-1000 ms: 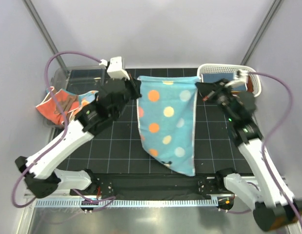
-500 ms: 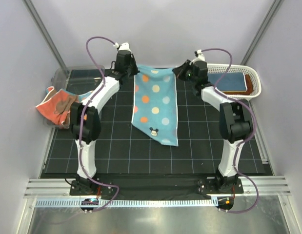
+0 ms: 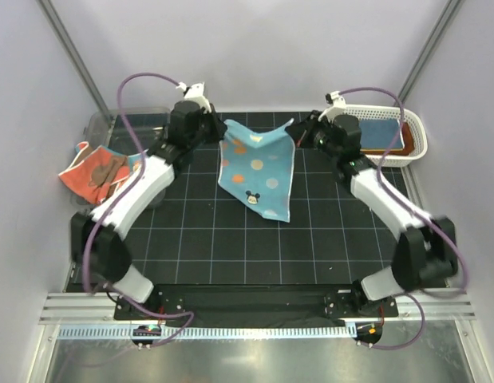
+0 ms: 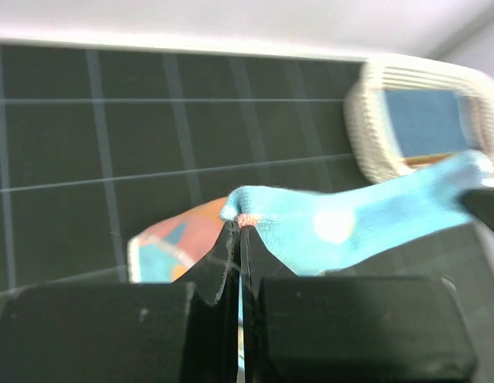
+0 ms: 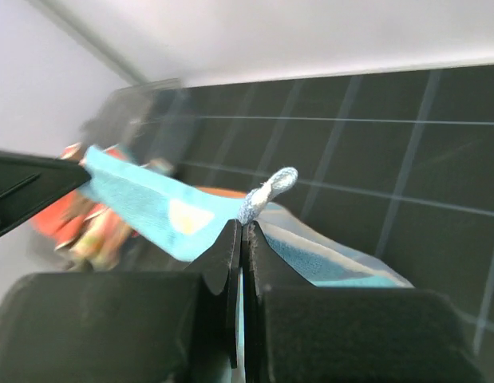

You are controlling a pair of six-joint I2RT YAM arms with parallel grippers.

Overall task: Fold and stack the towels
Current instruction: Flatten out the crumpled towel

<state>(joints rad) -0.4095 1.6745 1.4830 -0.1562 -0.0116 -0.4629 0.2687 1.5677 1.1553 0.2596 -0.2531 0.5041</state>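
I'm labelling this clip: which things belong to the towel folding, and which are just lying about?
Part of the job: dotted towel, pinched by the left tool and right tool; red towel; blue towel and brown towel in the white basket.
Just lying about: white basket; clear bin.

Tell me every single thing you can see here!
Polka-dot towel: one, light blue with orange and pale dots, held up in the far middle.
Coral-red towel: one, crumpled at the left edge.
Clear bin: one, see-through, far left corner.
White basket: one, far right corner.
Blue towel: one, lying in the basket.
Rust-brown towel: one, beside it in the basket.
Black grid mat: one, under everything.
Left hand: one, black, shut on a towel corner.
Right hand: one, black, shut on the other corner.
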